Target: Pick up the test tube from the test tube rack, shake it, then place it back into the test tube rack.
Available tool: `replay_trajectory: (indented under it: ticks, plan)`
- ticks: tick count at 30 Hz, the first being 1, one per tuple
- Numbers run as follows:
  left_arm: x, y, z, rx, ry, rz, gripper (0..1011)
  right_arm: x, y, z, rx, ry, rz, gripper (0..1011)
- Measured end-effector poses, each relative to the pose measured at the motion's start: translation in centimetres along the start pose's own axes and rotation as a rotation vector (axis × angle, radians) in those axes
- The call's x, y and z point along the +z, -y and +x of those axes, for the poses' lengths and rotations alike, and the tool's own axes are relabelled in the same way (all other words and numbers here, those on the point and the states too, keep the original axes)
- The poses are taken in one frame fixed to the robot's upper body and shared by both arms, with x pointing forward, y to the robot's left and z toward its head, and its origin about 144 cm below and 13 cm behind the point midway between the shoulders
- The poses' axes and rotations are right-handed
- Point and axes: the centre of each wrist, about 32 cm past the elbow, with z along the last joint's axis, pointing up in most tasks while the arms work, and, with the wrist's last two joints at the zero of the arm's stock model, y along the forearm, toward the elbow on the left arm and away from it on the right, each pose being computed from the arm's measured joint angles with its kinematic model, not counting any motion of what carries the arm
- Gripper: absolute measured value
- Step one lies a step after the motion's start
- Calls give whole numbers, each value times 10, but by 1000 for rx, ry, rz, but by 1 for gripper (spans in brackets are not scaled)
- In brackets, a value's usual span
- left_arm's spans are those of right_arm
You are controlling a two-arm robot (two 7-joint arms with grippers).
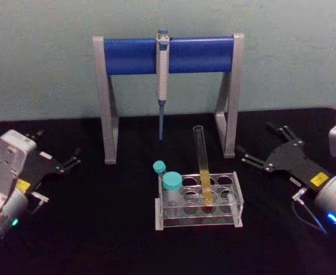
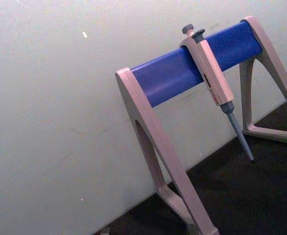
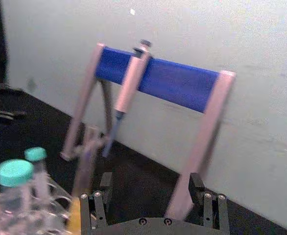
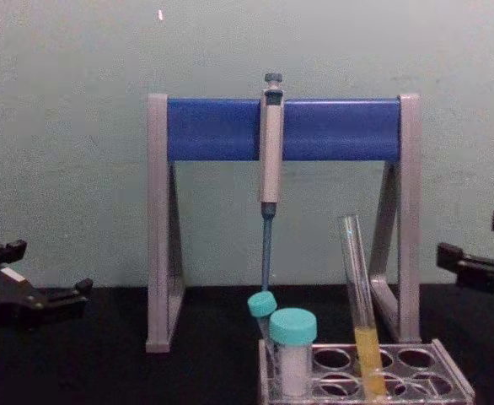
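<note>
Leaning slightly leftward in a middle hole of the clear plastic test tube rack [image 1: 196,222] on the black desk [image 1: 99,240], the thin glass test tube [image 1: 202,154] is standing apart from both tools. The right tool [image 1: 254,137] is sitting near on its right, fingers spread wide and empty, while the left tool [image 1: 60,143] is lying well off left, equally open and empty. From the side, the chest view is revealing yellow liquid filling the tube's lower part beside two teal-capped tubes [image 4: 292,350]. The left wrist view is catching the grey-and-blue pipette stand [image 2: 173,78].

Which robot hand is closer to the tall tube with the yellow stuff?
The right gripper. It sits open a little to the right of the test tube. The left gripper sits open much farther off on its left.
</note>
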Motion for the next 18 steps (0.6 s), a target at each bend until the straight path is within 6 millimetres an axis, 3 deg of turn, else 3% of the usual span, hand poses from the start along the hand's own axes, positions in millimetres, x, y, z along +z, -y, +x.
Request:
replay_trajectory:
  ticks: [18]
  plan:
    - [0,0,0,0,0,0,1001,-3,-33,-13,166,-110,6,1000]
